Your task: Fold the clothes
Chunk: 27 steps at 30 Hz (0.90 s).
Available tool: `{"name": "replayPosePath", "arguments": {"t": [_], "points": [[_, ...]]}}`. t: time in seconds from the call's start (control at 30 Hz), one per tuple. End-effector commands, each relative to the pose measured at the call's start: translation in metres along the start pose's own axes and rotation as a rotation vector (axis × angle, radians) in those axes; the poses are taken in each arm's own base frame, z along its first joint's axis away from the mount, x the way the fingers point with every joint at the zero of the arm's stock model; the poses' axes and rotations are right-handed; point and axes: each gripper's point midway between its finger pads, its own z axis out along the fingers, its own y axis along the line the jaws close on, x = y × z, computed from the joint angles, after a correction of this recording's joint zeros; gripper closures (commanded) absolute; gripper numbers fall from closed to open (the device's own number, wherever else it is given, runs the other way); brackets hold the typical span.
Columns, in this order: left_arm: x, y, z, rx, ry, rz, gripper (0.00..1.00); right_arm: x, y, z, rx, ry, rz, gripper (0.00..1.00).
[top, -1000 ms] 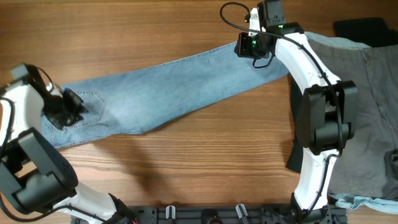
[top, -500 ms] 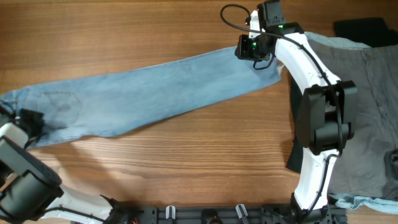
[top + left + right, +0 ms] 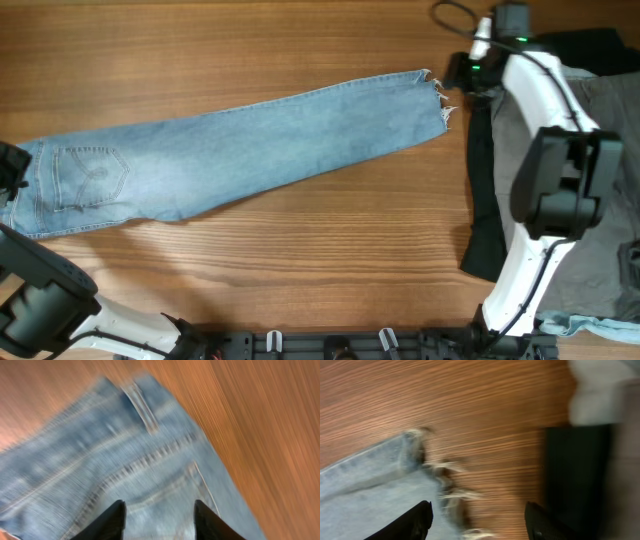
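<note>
The light-blue jeans (image 3: 230, 145) lie flat in a long strip across the table, waist and stitched back pocket (image 3: 88, 175) at the left, frayed hem (image 3: 438, 95) at the right. My left gripper (image 3: 159, 515) is open and empty just above the waist denim (image 3: 125, 455); in the overhead view it sits at the left edge (image 3: 8, 170). My right gripper (image 3: 477, 517) is open and empty above bare wood between the frayed hem (image 3: 442, 490) and a black garment (image 3: 575, 480); overhead it is near the hem (image 3: 468, 72). Grey-khaki trousers (image 3: 600, 170) lie at the right.
The black garment (image 3: 482, 200) runs along the right arm's base, with more black cloth at the top right corner (image 3: 590, 45). A light-blue cloth edge (image 3: 590, 325) shows at the bottom right. Bare wooden table (image 3: 300, 260) lies in front of the jeans.
Both grippers let go of the jeans. The left arm pulled the waist left and moved off to the table's edge; the right gripper moved right, off the hem. The jeans now lie stretched out.
</note>
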Motion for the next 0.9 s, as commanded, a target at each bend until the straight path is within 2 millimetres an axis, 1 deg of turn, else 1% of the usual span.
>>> {"name": "replayPosePath", "arguments": {"t": [0.0,0.03,0.07,0.1,0.13,0.17,0.23,0.27,0.3,0.33,0.37,0.4,0.43,0.47,0.5,0.53,0.57,0.63,0.73,0.8,0.87], "points": [[0.017,-0.04,-0.024,0.184,0.065,0.14,0.41,0.021,0.018,0.017,-0.257,0.082,-0.14,0.33],[0.026,-0.044,-0.03,0.202,0.089,0.189,0.39,0.028,0.027,0.019,-0.326,0.1,-0.192,0.3],[0.031,-0.045,-0.035,0.201,0.103,0.223,0.37,0.035,0.028,0.025,-0.336,0.126,-0.195,0.3],[0.039,-0.046,-0.045,0.201,0.12,0.257,0.34,0.046,0.03,0.036,-0.338,0.164,-0.194,0.29],[0.042,-0.048,-0.051,0.201,0.125,0.258,0.32,0.05,0.032,0.04,-0.34,0.179,-0.196,0.29],[0.044,-0.049,-0.057,0.202,0.125,0.26,0.31,0.058,0.034,0.049,-0.343,0.203,-0.211,0.29],[0.046,-0.053,-0.08,0.208,0.104,0.268,0.31,0.071,0.039,0.063,-0.34,0.242,-0.229,0.29],[0.046,-0.055,-0.089,0.212,0.089,0.272,0.31,0.076,0.042,0.067,-0.342,0.254,-0.234,0.29],[0.045,-0.057,-0.101,0.217,0.065,0.279,0.31,0.08,0.045,0.071,-0.344,0.266,-0.239,0.32],[0.044,-0.06,-0.112,0.223,0.04,0.287,0.31,0.082,0.049,0.074,-0.347,0.271,-0.249,0.38],[0.043,-0.062,-0.123,0.229,0.015,0.294,0.31,0.083,0.054,0.074,-0.354,0.27,-0.258,0.47],[0.042,-0.064,-0.132,0.234,-0.006,0.3,0.3,0.083,0.059,0.074,-0.366,0.265,-0.269,0.57],[0.042,-0.066,-0.143,0.241,-0.032,0.308,0.3,0.083,0.065,0.073,-0.389,0.262,-0.28,0.7],[0.041,-0.068,-0.15,0.245,-0.048,0.312,0.29,0.084,0.069,0.072,-0.409,0.259,-0.294,0.77],[0.041,-0.069,-0.157,0.249,-0.065,0.317,0.29,0.083,0.069,0.072,-0.41,0.257,-0.292,0.86],[0.041,-0.07,-0.16,0.251,-0.074,0.319,0.29,0.082,0.07,0.072,-0.41,0.255,-0.292,0.93],[0.041,-0.07,-0.166,0.254,-0.085,0.322,0.29,0.079,0.068,0.071,-0.408,0.249,-0.284,0.95],[0.043,-0.071,-0.17,0.254,-0.089,0.324,0.29,0.071,0.063,0.068,-0.404,0.23,-0.274,0.96],[0.048,-0.069,-0.17,0.25,-0.069,0.318,0.29,0.048,0.051,0.057,-0.389,0.178,-0.228,0.96],[0.05,-0.068,-0.17,0.247,-0.06,0.315,0.29,0.02,0.035,0.04,-0.361,0.114,-0.159,0.96],[0.05,-0.068,-0.17,0.247,-0.06,0.315,0.29,-0.011,0.016,0.016,-0.344,0.034,-0.105,0.96]]}}
